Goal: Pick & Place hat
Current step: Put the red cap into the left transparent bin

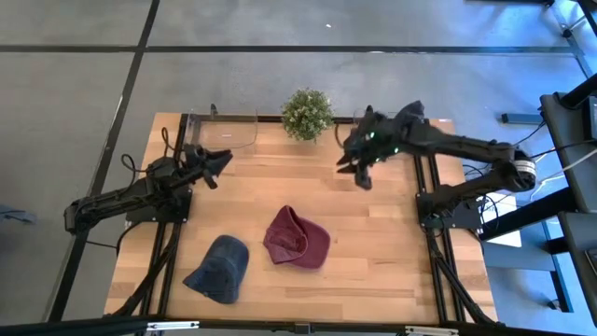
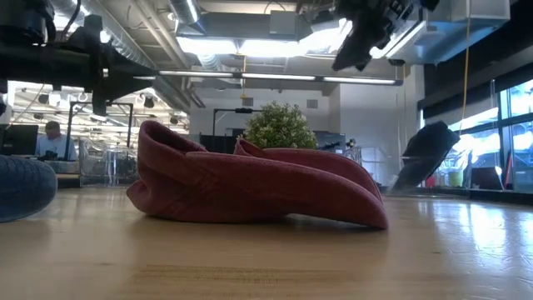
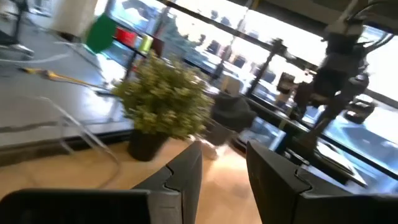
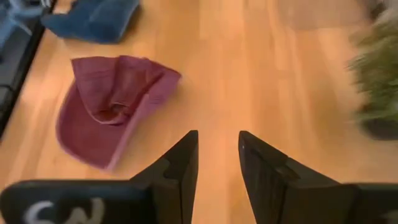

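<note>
Table (image 1: 373,261): light wood planks, smooth, slight sheen. Red hat (image 1: 297,237): soft cloth, matt, creased, looks like washed cotton. Blue hat (image 1: 220,269): denim-like cloth, matt. Right gripper (image 4: 216,163) fingers: dark, hard, matt plastic look. Left gripper (image 3: 222,180) same finish. Plant (image 1: 307,113): fuzzy foliage, dark matt pot.

two hats (image 1: 297,237) side by side, plant (image 1: 307,113) behind

Bright ceiling lights (image 2: 250,43) shine behind the red hat (image 2: 250,187), so its near side looks dark. The wooden table (image 2: 275,262) close to the camera is blurry and shiny. The little plant (image 4: 379,74) is smeared with blur in the right wrist view.
</note>
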Robot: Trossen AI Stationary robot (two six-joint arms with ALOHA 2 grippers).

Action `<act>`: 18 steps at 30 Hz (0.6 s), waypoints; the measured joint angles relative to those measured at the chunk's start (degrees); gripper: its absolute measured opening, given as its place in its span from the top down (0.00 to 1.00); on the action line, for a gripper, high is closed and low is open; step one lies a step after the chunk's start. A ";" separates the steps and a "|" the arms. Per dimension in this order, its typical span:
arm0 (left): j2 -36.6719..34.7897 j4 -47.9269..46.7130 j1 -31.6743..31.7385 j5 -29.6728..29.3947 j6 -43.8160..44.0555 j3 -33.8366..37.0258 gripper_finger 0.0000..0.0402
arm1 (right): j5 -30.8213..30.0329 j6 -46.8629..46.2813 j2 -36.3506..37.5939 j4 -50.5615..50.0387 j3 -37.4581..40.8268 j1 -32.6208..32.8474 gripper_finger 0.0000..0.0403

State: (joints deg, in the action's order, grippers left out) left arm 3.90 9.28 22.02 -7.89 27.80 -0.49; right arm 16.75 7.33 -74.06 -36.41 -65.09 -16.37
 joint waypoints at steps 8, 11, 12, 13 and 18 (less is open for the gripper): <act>0.00 -0.02 -0.21 2.96 2.29 0.01 0.70 | 7.77 -18.48 -0.02 17.59 17.52 6.63 0.71; 0.00 -0.02 -0.21 6.46 2.93 0.00 0.70 | 7.80 -24.13 -0.04 27.25 23.99 9.73 0.71; 0.00 -0.02 -0.21 7.31 2.95 0.00 0.70 | 7.78 -25.20 -0.04 31.03 26.00 10.89 0.71; 0.00 -0.02 -0.21 7.80 2.95 0.00 0.70 | 7.81 -26.08 -0.04 34.48 27.77 12.03 0.71; 0.00 -0.03 -0.21 8.03 2.96 0.01 0.70 | -0.56 -32.22 -0.04 47.48 34.55 18.00 0.71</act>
State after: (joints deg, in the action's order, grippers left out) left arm 3.90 9.25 21.80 0.14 30.76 -0.47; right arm 16.19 -24.88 -74.11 11.07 -30.54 1.63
